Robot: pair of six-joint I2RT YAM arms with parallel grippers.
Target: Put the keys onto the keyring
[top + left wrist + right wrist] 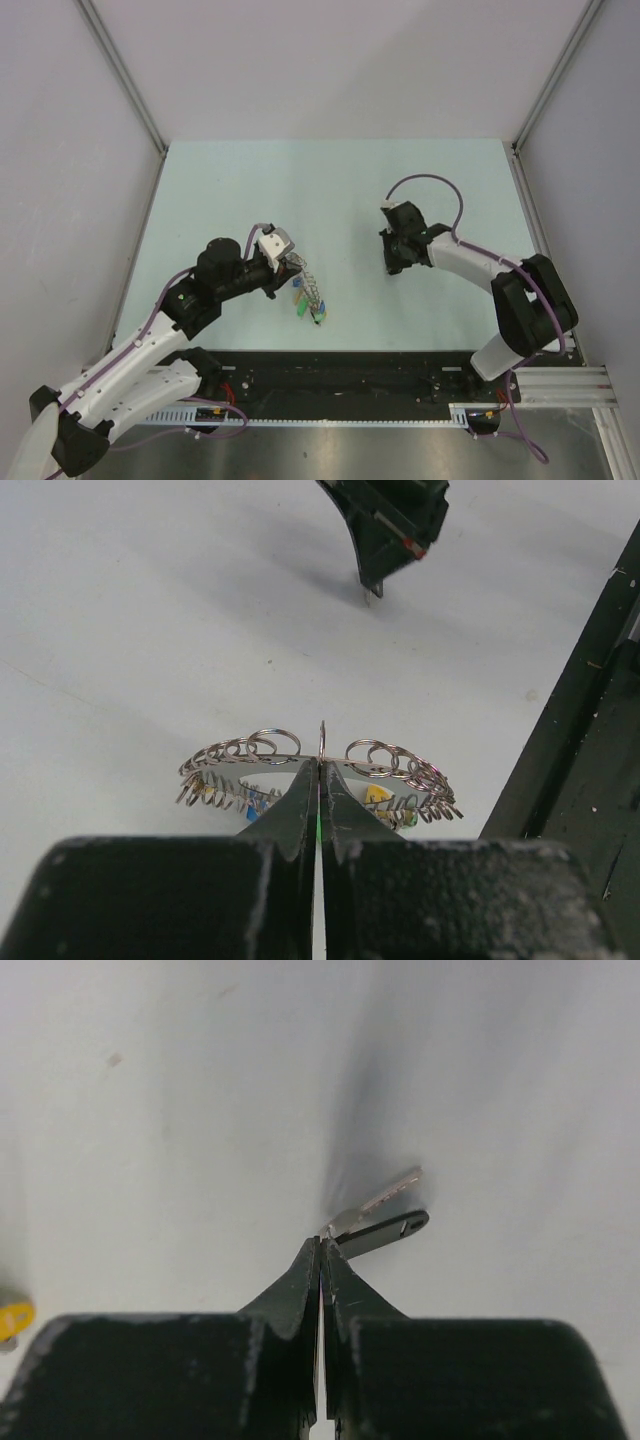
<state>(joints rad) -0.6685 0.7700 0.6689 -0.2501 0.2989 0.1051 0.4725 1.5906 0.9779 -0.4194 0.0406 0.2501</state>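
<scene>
The keyring [312,288] hangs left of centre above the tabletop [330,190], strung out from the left gripper [290,262] toward the near edge, with the coloured keys [305,310] bunched at its near end. The left arm reaches in on a diagonal from the near-left corner, forearm low. The right arm bends at its elbow on the right and reaches inward, with the right gripper [393,265] tipped down, well apart from the ring.

The left wrist view alone shows the grasp. The left gripper [320,765] is clenched on the keyring [265,745], a coiled arc spread to both sides, with keys [377,794] under it and the right gripper [370,585] beyond.

The right wrist view shows the right gripper [322,1245] pinching a single key [385,1195], its blade slanting out above the tabletop. Whether the dark strip below it is a part or a shadow, I cannot tell.
</scene>
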